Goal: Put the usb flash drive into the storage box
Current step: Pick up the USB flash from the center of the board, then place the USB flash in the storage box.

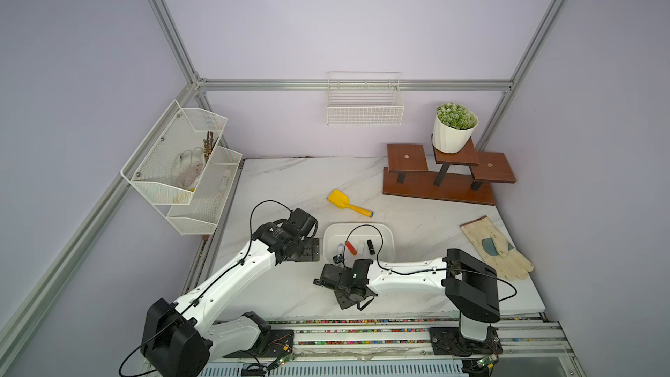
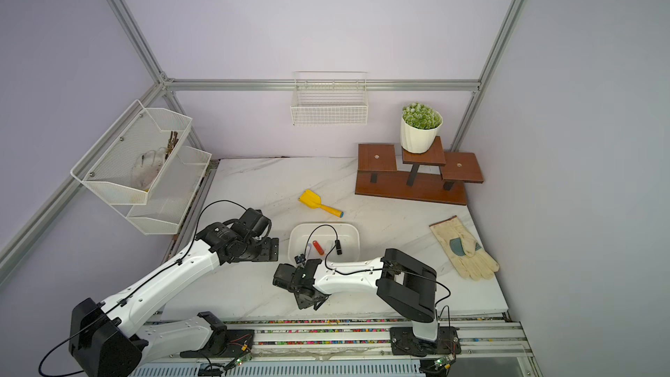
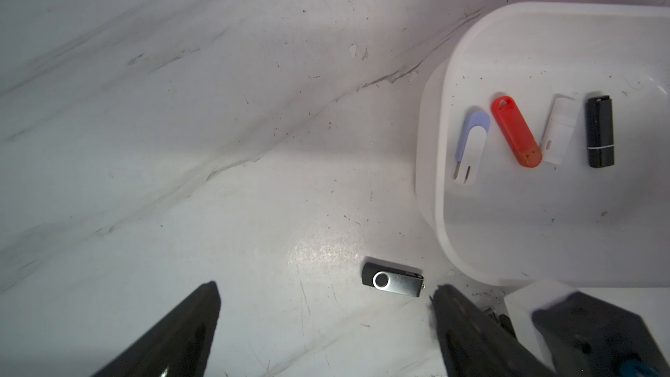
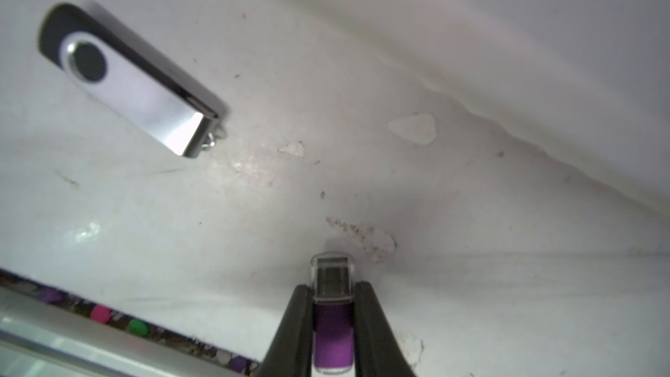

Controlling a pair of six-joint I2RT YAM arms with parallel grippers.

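My right gripper is shut on a purple usb flash drive with a clear cap, held low over the marble table. In a top view it is just in front of the storage box's front left corner. A black and silver swivel drive lies on the table beside that corner. My left gripper hangs open above the table left of the box, with nothing between its fingers. Inside the storage box lie lilac-white, red, white and black drives.
A yellow scoop lies behind the box. A work glove lies at the right edge. At the back right a wooden stand bears a potted plant. A wire basket and a mesh rack hang on the walls.
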